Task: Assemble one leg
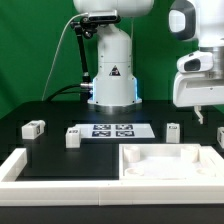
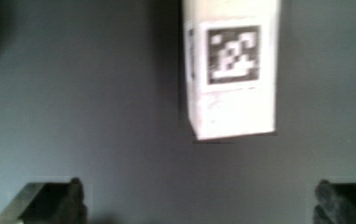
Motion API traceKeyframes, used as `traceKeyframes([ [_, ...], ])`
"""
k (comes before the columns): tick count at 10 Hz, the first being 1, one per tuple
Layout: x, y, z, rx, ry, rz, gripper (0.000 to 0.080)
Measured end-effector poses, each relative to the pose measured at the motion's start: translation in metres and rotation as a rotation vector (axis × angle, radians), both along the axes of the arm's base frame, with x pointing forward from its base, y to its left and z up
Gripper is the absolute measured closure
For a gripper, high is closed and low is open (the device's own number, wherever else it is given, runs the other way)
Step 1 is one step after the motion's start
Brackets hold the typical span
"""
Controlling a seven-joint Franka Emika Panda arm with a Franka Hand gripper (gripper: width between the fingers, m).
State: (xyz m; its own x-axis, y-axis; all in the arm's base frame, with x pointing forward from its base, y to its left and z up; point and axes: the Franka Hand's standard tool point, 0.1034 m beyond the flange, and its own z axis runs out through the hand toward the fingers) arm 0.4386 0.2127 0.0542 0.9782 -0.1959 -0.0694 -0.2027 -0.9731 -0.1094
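Fingers are spread wide with nothing between them, hanging above the dark bench. The leg sits out ahead of them, well short of the gap. It looks to be lying on its side, with the tag facing the wrist camera.

In the exterior view the fingers hover past the far corner of the big white panel, on the exterior view's right. I can't say for sure which little block the wrist camera is looking at. My guess is the one at the frame edge, just beyond that same corner of the panel. Another block sits just behind the panel's far rim.

On handling: it's a small solid-looking plastic peg, so I'd expect light and stiff, nothing to crush. The smooth sides are probably a bit slick. I'd pinch it across the two long flat sides around mid-length, with the fingers square to it. Grab near an end or at an angle and I reckon it twists or squirts out, being so light.
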Motion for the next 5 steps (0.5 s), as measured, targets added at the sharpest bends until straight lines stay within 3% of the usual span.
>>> traceKeyframes([
  [3,-0.005,-0.003,-0.003,-0.009,0.055,0.037,0.0150],
  [5,-0.007,0.002,-0.005,-0.015,0.219,0.079,0.0150],
])
